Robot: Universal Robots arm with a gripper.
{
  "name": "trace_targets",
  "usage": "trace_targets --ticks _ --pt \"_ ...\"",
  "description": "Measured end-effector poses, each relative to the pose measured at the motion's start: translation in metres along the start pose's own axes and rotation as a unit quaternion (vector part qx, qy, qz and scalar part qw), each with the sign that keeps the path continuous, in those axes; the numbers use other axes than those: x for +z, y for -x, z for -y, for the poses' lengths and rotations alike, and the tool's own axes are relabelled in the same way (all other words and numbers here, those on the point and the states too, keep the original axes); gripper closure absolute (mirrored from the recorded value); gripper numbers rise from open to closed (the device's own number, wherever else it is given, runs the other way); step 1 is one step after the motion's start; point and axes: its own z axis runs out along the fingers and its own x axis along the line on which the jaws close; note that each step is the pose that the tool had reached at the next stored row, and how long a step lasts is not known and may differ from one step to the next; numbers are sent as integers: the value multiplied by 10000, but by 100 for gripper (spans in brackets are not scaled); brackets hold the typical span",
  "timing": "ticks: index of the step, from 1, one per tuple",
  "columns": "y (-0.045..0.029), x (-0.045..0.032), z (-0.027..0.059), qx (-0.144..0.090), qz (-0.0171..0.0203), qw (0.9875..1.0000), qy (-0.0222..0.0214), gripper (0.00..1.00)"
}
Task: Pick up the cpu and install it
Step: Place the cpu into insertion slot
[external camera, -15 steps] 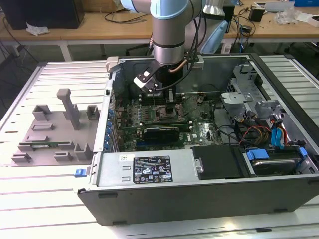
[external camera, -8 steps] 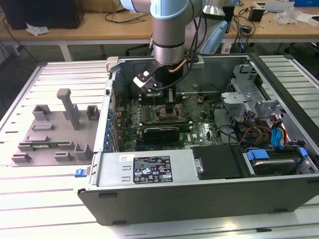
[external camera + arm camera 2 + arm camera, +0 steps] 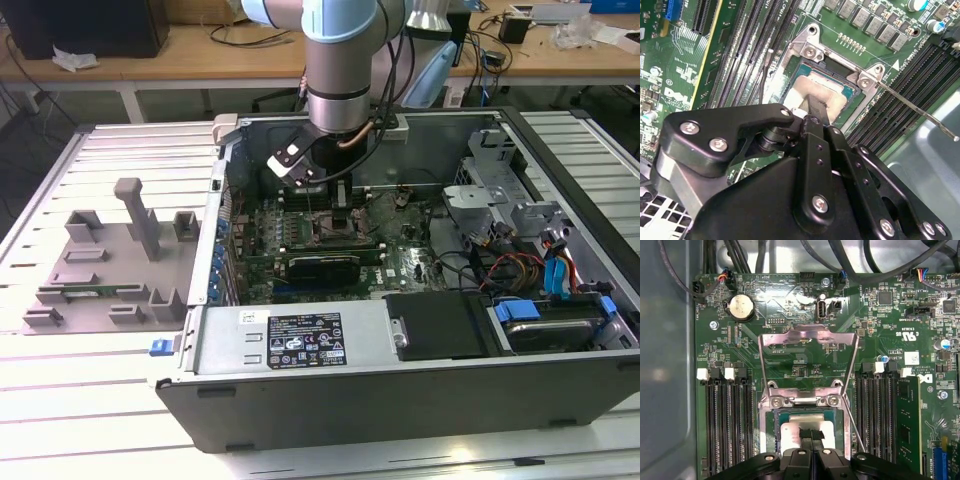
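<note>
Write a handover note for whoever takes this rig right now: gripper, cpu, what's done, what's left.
Gripper: down inside the computer case, fingers shut, tips over the middle of the cpu. I cannot tell if they touch it.
Cpu: lies flat in the socket on the motherboard, silver top up.
Done: by the look of it, the cpu is picked up and seated.
Left: the hinged metal plate is flipped open and the thin lever is unlatched, so the cpu is not clamped yet.
</note>
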Motion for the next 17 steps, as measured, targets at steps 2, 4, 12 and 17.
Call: trace_targets --ticks 2,4,12,17 --pt "-1 4 0 4 -2 10000 1 89" --pt "-1 8 0 7 -1 10000 0 89" --pt "-1 -21 -1 8 -4 10000 2 89" --pt "1 -56 -3 8 -3 10000 1 89"
